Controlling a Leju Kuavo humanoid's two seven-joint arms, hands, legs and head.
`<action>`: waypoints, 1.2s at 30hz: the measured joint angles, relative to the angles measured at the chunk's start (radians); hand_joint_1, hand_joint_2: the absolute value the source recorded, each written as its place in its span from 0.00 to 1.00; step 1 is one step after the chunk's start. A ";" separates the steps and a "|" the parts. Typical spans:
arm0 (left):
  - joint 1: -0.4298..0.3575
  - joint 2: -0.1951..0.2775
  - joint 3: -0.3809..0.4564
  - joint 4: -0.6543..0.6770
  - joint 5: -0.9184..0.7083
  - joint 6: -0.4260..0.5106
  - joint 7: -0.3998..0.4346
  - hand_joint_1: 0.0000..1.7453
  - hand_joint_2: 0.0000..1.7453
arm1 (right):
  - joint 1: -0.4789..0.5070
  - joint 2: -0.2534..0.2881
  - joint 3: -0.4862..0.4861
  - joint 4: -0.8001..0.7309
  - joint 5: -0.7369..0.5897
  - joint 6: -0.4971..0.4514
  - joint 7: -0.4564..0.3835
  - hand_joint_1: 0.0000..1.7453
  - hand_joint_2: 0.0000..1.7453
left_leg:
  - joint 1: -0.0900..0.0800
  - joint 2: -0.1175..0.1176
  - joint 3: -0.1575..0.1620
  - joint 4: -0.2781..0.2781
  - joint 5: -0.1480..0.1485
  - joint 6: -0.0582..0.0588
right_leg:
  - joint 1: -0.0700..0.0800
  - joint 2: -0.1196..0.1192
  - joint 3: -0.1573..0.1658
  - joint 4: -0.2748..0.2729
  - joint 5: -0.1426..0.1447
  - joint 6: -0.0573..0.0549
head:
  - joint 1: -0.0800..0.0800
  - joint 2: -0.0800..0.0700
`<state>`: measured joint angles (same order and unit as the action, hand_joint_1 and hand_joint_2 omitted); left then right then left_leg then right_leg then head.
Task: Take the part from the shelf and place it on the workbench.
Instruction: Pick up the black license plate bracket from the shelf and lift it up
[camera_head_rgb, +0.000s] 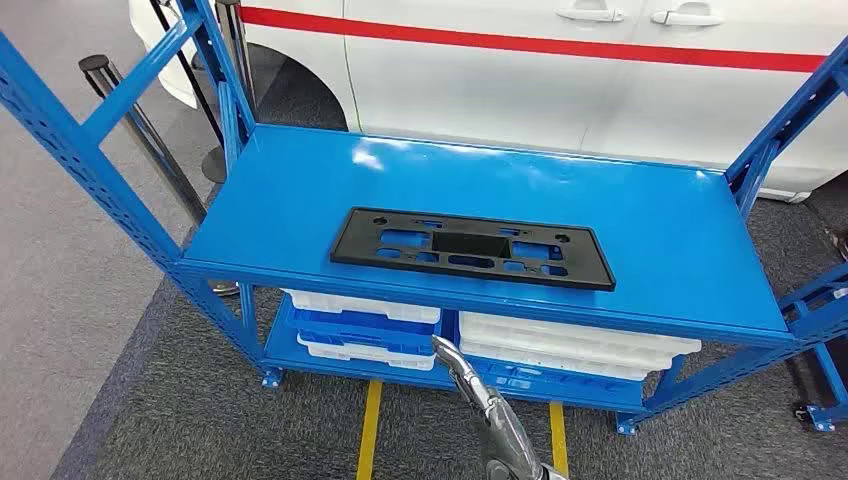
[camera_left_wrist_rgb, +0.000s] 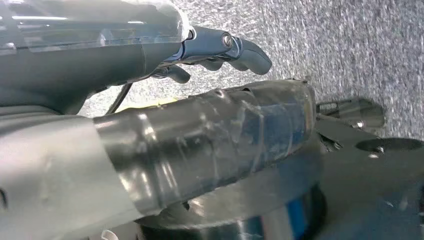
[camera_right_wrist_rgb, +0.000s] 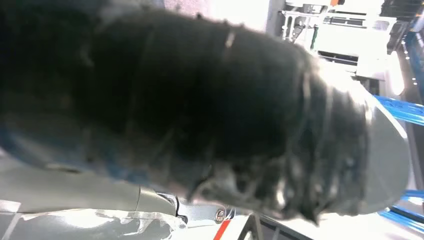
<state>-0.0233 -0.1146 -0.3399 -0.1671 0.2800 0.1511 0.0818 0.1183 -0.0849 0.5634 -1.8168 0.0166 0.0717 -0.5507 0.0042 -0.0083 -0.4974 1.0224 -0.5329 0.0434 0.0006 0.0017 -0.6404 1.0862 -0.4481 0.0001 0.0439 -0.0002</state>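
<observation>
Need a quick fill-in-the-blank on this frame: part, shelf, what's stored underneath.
1. The black part lies flat on the ____ level of the blue shelf.
2. Under that level sit stacked ____ trays.
3. Behind the shelf stands a white vehicle with a ____ stripe.
4. On the floor run two ____ lines.

Missing words: top; white; red; yellow

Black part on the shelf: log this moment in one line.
black part flat on blue shelf | right hand below shelf edge | untouched | white trays beneath

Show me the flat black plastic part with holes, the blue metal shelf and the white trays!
flat black plastic part (camera_head_rgb: 470, 248): head view, its middle.
blue metal shelf (camera_head_rgb: 660, 225): head view, bare top board.
white trays (camera_head_rgb: 580, 345): head view, right stack's edge.
</observation>
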 joint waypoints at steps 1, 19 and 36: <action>-0.001 0.000 0.000 0.000 0.000 0.000 0.000 0.00 0.00 | 0.000 0.000 0.000 0.000 0.000 0.000 0.000 0.00 0.00 | 0.000 -0.001 -0.001 0.001 -0.002 -0.002 | 0.003 0.000 -0.002 -0.010 -0.009 -0.003 | 0.000 0.000; -0.004 0.001 0.003 0.000 0.019 0.002 -0.005 0.00 0.00 | -0.003 -0.001 0.000 0.008 0.028 -0.037 0.048 0.00 1.00 | -0.007 0.002 -0.061 -0.002 0.031 -0.025 | 0.001 0.004 0.065 -0.054 -0.028 -0.018 | -0.004 0.000; -0.002 -0.008 0.017 0.000 0.036 0.014 0.000 0.00 0.00 | -0.038 -0.007 0.000 0.071 0.572 -0.433 0.236 0.00 1.00 | 0.006 0.003 -0.048 -0.009 0.042 -0.038 | -0.017 0.002 0.065 -0.051 -0.034 0.003 | -0.004 0.000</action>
<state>-0.0248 -0.1223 -0.3225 -0.1671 0.3163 0.1646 0.0823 0.0802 -0.0923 0.5637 -1.7460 0.5891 -0.3610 -0.3146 0.0103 -0.0052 -0.5450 1.0138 -0.4906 0.0059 -0.0164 0.0041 -0.5754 1.0349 -0.4818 0.0031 0.0400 0.0000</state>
